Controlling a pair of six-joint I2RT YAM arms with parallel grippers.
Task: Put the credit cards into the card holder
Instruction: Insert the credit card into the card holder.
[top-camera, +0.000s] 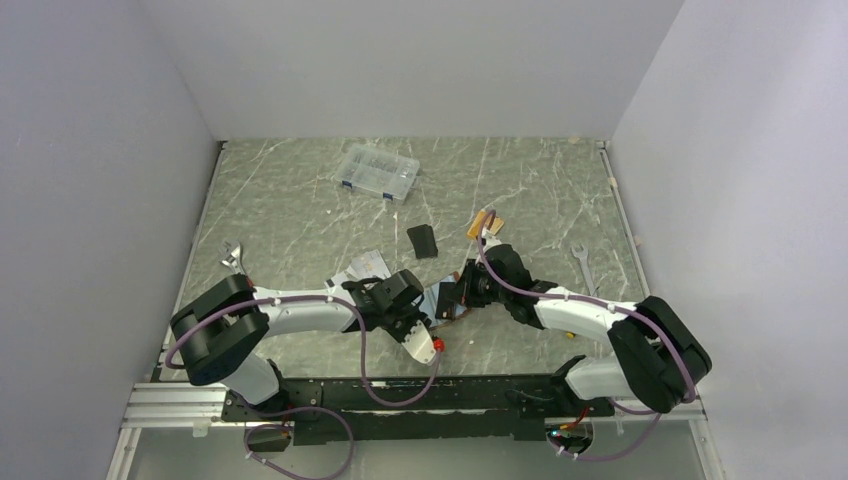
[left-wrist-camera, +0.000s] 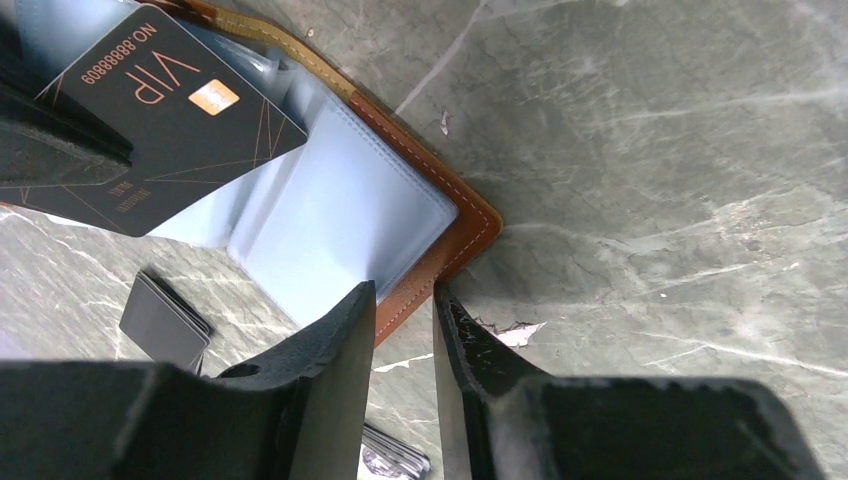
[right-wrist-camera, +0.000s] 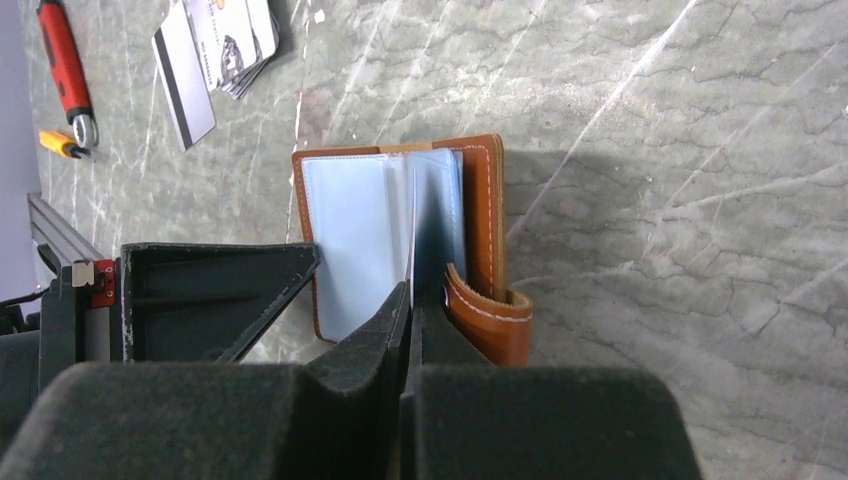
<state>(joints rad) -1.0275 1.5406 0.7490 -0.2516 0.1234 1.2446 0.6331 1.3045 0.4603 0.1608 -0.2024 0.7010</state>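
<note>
The card holder (right-wrist-camera: 485, 215) lies open on the table, brown leather with pale blue sleeves (left-wrist-camera: 340, 215). My right gripper (right-wrist-camera: 412, 300) is shut on a dark VIP card (left-wrist-camera: 165, 120), held on edge with its far end among the sleeves. My left gripper (left-wrist-camera: 403, 295) stands narrowly open at the holder's near corner, the brown rim (left-wrist-camera: 440, 265) crossing the gap at its fingertips. More credit cards (right-wrist-camera: 215, 45) lie in a loose pile on the table, one showing a dark stripe (right-wrist-camera: 182, 85). From above, both grippers (top-camera: 415, 322) (top-camera: 466, 293) meet over the holder (top-camera: 442, 300).
A small flat black rectangle (top-camera: 422, 241) lies behind the holder, and a clear compartment box (top-camera: 378, 170) stands further back. Wrenches lie at the left (top-camera: 232, 255) and right (top-camera: 583, 262). A red-handled tool (right-wrist-camera: 62, 55) is at the left side of the table.
</note>
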